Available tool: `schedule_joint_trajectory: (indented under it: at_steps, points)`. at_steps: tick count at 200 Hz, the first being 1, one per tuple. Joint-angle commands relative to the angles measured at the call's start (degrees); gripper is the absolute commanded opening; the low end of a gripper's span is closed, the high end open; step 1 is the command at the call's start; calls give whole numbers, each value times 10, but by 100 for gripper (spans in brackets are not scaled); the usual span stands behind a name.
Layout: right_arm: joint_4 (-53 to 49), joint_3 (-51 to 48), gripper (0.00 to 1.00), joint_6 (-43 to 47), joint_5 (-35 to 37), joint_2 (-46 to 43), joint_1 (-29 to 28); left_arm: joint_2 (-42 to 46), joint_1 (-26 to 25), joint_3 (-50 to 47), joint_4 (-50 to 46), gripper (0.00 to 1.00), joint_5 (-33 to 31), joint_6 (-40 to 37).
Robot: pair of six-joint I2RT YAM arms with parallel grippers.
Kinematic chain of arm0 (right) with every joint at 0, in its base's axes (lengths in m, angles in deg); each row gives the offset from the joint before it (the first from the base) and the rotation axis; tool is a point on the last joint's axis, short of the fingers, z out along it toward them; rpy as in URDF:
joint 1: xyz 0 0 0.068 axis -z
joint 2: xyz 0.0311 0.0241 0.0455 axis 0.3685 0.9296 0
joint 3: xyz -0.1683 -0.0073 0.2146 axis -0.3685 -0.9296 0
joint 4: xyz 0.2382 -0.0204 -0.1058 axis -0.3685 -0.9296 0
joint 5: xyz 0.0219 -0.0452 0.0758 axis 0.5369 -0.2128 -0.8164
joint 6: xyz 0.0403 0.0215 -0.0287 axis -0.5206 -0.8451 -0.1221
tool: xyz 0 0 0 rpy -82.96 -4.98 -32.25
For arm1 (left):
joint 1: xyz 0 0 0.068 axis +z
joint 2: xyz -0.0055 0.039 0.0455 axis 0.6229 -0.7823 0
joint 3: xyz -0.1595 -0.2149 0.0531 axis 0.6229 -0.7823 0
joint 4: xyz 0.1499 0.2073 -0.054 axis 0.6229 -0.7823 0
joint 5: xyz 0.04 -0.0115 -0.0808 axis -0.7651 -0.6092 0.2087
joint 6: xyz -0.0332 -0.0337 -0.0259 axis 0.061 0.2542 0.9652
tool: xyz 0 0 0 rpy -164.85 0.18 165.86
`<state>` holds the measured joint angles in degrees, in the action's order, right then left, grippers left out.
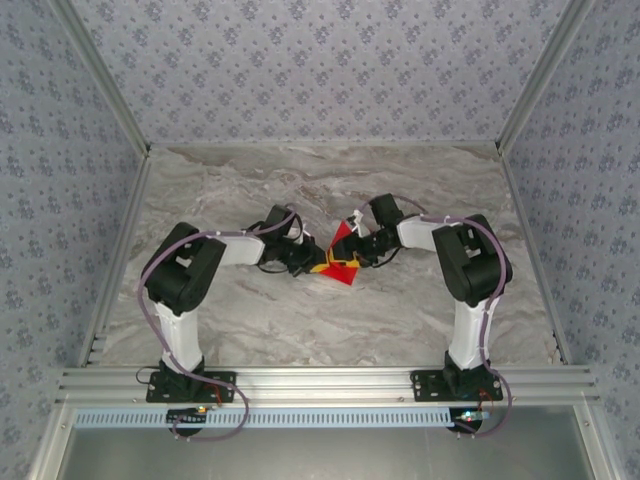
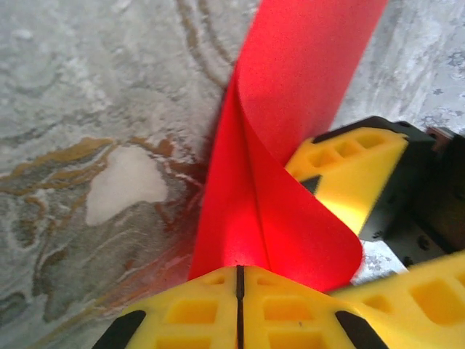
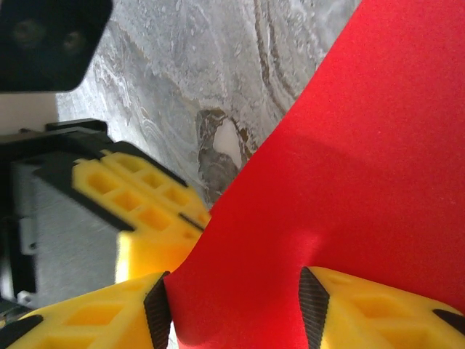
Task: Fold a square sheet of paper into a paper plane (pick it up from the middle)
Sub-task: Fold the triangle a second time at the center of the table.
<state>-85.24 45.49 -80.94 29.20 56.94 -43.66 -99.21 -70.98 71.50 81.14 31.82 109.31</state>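
Observation:
The square sheet of paper (image 1: 341,258) is bright red and is held off the marble table (image 1: 300,180) at its middle, between the two arms. In the left wrist view the paper (image 2: 290,109) curls upward in a loose fold with one crease running down it. My left gripper (image 2: 238,270) is shut on the paper's lower edge, its yellow fingers pressed together. My right gripper (image 3: 236,309) stands open, its ribbed black pads (image 3: 157,309) well apart, and the red paper (image 3: 349,182) fills the gap between them. From above, the left gripper (image 1: 318,262) and right gripper (image 1: 357,250) nearly touch.
The right gripper's yellow finger (image 2: 349,174) sits close behind the paper in the left wrist view. The left gripper's yellow fingers (image 3: 142,211) lie close beside the right gripper's left finger. Patterned walls and aluminium rails (image 1: 320,380) enclose the table.

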Motion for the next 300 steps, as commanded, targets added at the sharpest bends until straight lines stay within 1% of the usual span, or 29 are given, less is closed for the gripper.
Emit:
schedule_joint_trajectory:
  at_steps: [1,26,41,60,82,99,106,131,139,152,166,195,218,267,300]
  points:
    - [-41,-30,55,-15,44,-2,4,-9,-4,19,-29,9,-5,-16]
    - [-35,-28,57,-20,38,-18,10,-13,-4,21,-42,8,-11,-23]
    - [-28,-30,61,-28,44,-35,14,-14,-4,20,-47,8,-12,-25]
    - [-8,-43,63,-47,72,-66,25,-15,-4,18,-49,8,-14,-26]
    - [-5,-54,61,-63,127,-87,36,-16,-4,18,-49,8,-13,-27]
    - [-17,-51,54,-70,150,-82,40,-17,-4,18,-49,8,-12,-28]
    - [-25,-47,49,-71,155,-76,41,-17,-3,18,-49,8,-11,-28]
    - [-52,-29,26,-68,168,-52,35,-15,-4,20,-48,8,-5,-30]
    - [-61,-23,21,-67,174,-45,34,-15,-4,21,-46,8,-5,-30]
    - [-69,-16,16,-67,182,-35,32,-13,-4,22,-44,8,-1,-29]
    - [-81,-8,14,-63,191,-25,29,-9,-4,21,-36,8,5,-27]
    - [-97,5,13,-53,196,-5,23,-2,-7,20,-6,9,28,-19]
    - [-87,12,14,-42,164,6,15,9,-9,18,19,12,45,-13]
    - [-76,50,14,-20,97,30,-1,25,-11,17,23,15,51,-24]
    - [-78,62,17,-19,91,33,1,16,-13,17,41,16,49,-13]
